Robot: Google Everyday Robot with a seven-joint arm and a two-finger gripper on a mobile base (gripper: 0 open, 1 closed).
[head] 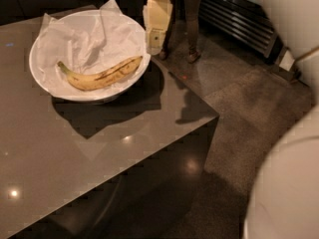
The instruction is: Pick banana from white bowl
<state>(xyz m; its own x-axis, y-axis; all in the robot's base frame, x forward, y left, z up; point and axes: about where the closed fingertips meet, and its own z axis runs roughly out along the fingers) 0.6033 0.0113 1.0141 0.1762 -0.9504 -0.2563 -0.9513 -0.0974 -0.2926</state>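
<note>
The banana (99,74), yellow with dark streaks, lies on its side in the white bowl (38,76), on crumpled white paper (79,39). Its stem points left and its dark tip points right. The bowl stands on the dark glossy table (75,153), toward the back. My gripper (155,48), pale cream, hangs down from the top edge just off the bowl's right rim. It is well above the rim, to the right of the banana's tip, and holds nothing that I can see.
The table's right corner (215,116) drops off to a speckled floor (249,98). A person's legs (192,19) stand behind the gripper. A metal grille (239,14) runs along the top right. My white body (286,183) fills the lower right.
</note>
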